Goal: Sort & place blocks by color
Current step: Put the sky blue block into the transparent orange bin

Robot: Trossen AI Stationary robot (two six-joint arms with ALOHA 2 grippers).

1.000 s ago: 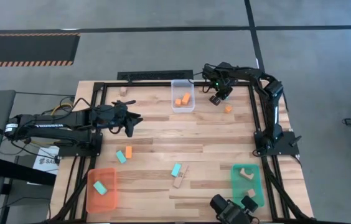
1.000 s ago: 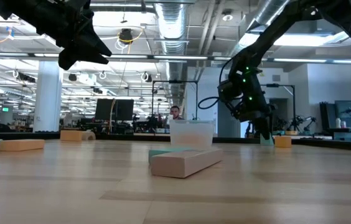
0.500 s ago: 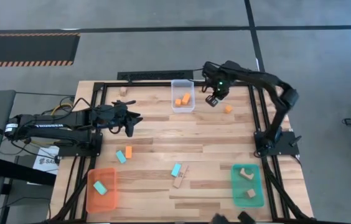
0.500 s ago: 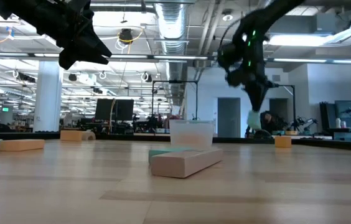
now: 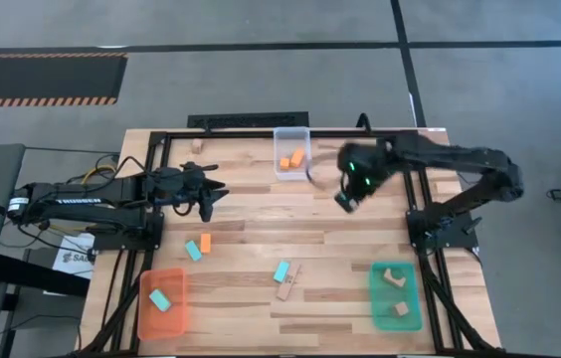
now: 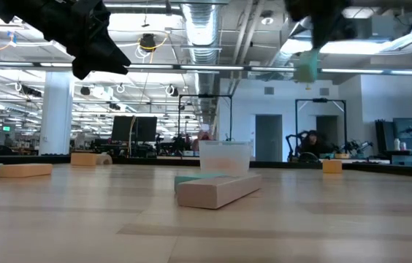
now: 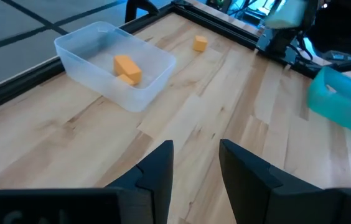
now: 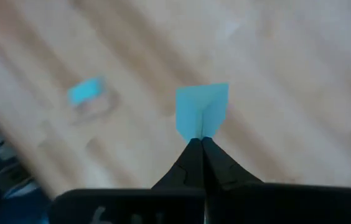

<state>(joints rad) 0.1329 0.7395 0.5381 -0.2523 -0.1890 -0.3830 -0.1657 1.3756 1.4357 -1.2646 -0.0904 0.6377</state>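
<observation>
The wooden table point(image 5: 340, 249) carries three trays: a clear tray point(image 5: 291, 154) at the far edge with two orange blocks point(image 5: 291, 159) inside, an orange tray point(image 5: 163, 301) at the near left corner with one light blue block point(image 5: 160, 298) in it, and a green tray point(image 5: 396, 295) at the near right corner with two tan blocks point(image 5: 392, 278) in it. The right gripper point(image 8: 201, 138) is lifted above the table, just beside the clear tray on its right side, and its two fingers are pressed together on a small light blue block point(image 8: 201, 109); this block is wedge-shaped, held by its edge at the very fingertips, well clear of the wood. The left gripper point(image 5: 208, 196) hangs over the left part of the table with its fingers a narrow way apart and nothing between them. On the table lie a long tan block point(image 5: 288, 282) touching or nearly touching a light blue one point(image 5: 280, 270), and further left a small orange block point(image 5: 205, 242) just beside another light blue block point(image 5: 193, 251). One small tan block point(image 5: 198, 145) sits at the far left edge.
</observation>
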